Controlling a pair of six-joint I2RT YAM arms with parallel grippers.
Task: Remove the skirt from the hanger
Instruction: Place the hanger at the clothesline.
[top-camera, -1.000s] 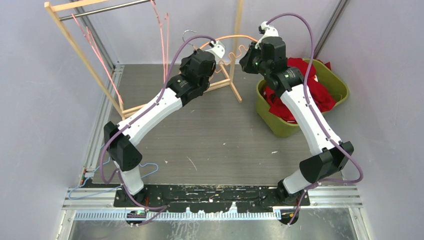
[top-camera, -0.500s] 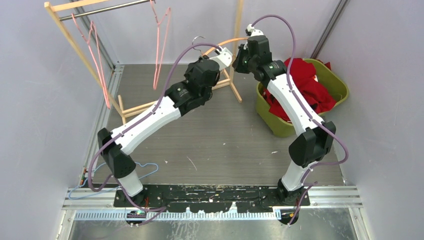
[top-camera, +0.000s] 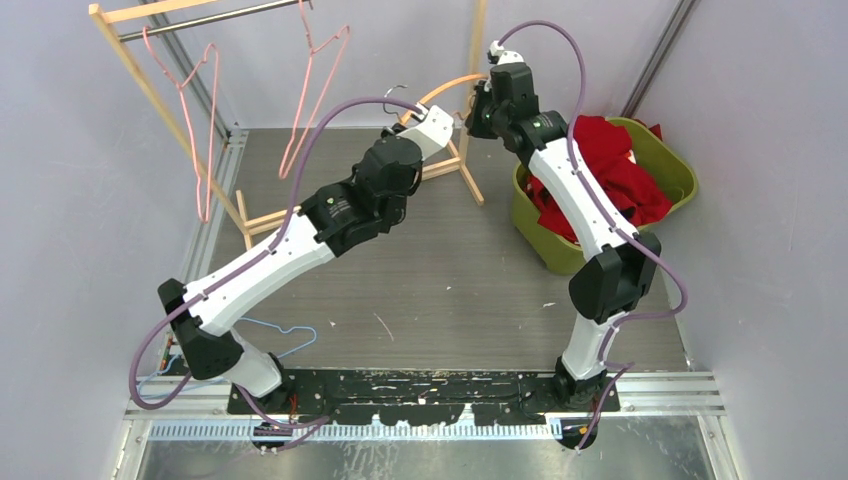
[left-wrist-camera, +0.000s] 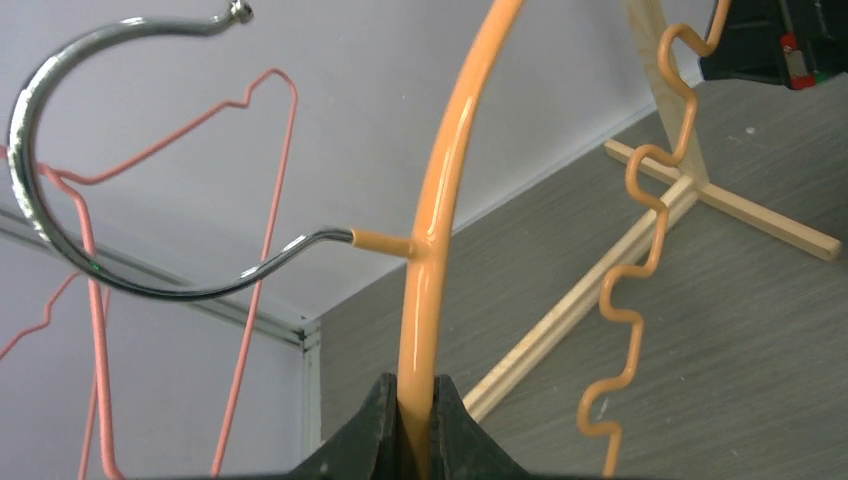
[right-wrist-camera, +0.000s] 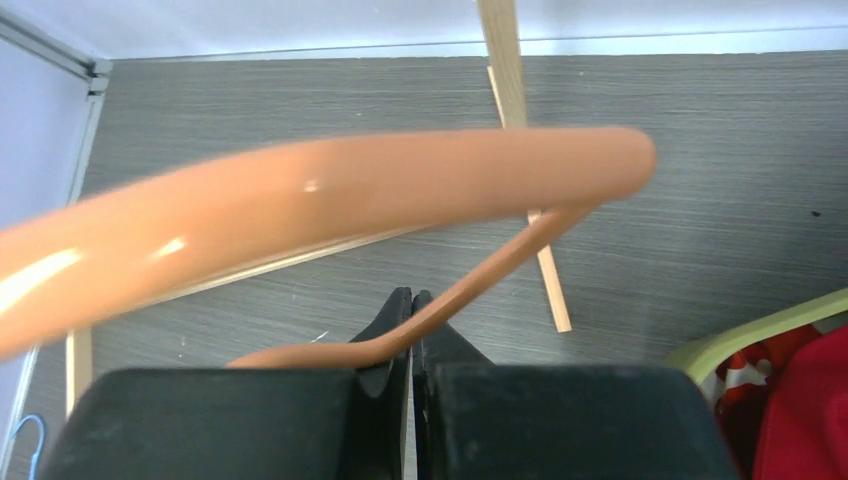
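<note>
An orange hanger (top-camera: 452, 84) with a chrome hook (left-wrist-camera: 60, 100) is held up at the back of the table with no cloth on it. My left gripper (top-camera: 408, 113) is shut on its thick orange arm (left-wrist-camera: 440, 180), as the left wrist view shows (left-wrist-camera: 412, 385). My right gripper (top-camera: 472, 115) is at the hanger's right end. In the right wrist view its jaws (right-wrist-camera: 411, 297) are shut together and the hanger's thin orange wire (right-wrist-camera: 480, 275) lies across their tips. The red skirt (top-camera: 612, 172) lies bunched in the green basket (top-camera: 560, 262).
A wooden clothes rack (top-camera: 160, 90) stands at the back left, with its foot bars (top-camera: 300, 212) under my arms. Pink wire hangers (top-camera: 195, 120) (top-camera: 315, 95) hang from its rail. A blue wire hanger (top-camera: 285, 335) lies on the floor by my left base.
The left gripper has moved slightly up and the right gripper down, with the orange hanger between them. The right wrist has moved slightly left, still at the hanger's end. The pink hangers on the rail have swung.
</note>
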